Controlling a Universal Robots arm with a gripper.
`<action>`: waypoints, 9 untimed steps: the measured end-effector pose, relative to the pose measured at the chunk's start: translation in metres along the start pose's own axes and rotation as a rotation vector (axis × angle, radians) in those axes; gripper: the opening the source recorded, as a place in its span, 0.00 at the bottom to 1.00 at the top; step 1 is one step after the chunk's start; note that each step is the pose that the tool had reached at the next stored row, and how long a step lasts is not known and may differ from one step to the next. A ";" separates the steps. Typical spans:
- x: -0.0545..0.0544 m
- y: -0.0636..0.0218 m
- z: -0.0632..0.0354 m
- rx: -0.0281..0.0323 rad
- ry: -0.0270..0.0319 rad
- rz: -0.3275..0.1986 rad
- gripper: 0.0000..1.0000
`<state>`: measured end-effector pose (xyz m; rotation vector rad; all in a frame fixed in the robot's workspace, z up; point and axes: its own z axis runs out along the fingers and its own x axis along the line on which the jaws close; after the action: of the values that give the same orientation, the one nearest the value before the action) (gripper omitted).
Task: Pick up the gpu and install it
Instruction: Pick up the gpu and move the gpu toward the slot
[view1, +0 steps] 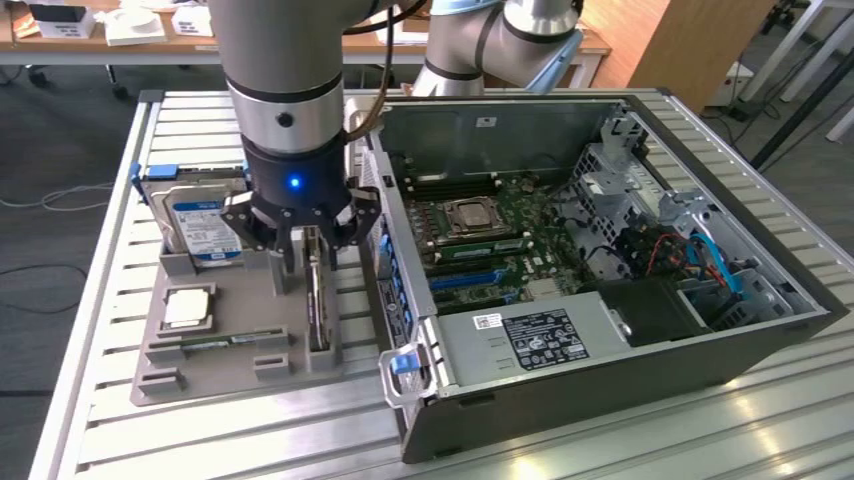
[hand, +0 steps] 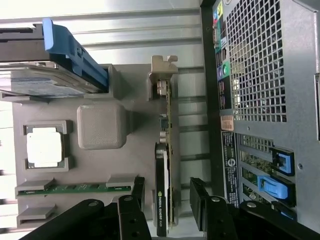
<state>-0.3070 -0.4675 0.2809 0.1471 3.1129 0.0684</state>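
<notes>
Straddling the gpu (hand: 161, 200) with jaws spread and gripping nothing, the gripper (hand: 167, 207) hangs low over the grey holder (view1: 227, 378) where the card stands on edge, so 2 steps, pickup and install, remain.

Exterior view, position: raised above the slatted table (view1: 174, 430), at middle distance.
Exterior view, facing: obliquely down over the grey tray (view1: 214, 375) and the open computer case (view1: 534, 420), with the arm (view1: 287, 100) in the foreground.
Wrist view, position: on the arm's wrist, close above the tray.
Wrist view, facing: straight down past the gripper (hand: 167, 195).
Shared area: tray, hard drive (view1: 194, 225), gpu (hand: 161, 175), and the case wall beside the tray.
</notes>
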 end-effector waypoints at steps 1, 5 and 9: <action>0.000 -0.0002 0.0016 0.0001 0.0001 0.000 0.49; 0.000 -0.0004 0.0047 0.0002 0.0002 0.000 0.49; 0.000 -0.0005 0.0073 -0.0001 -0.0001 0.000 0.49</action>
<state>-0.3070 -0.4677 0.2735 0.1470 3.1128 0.0686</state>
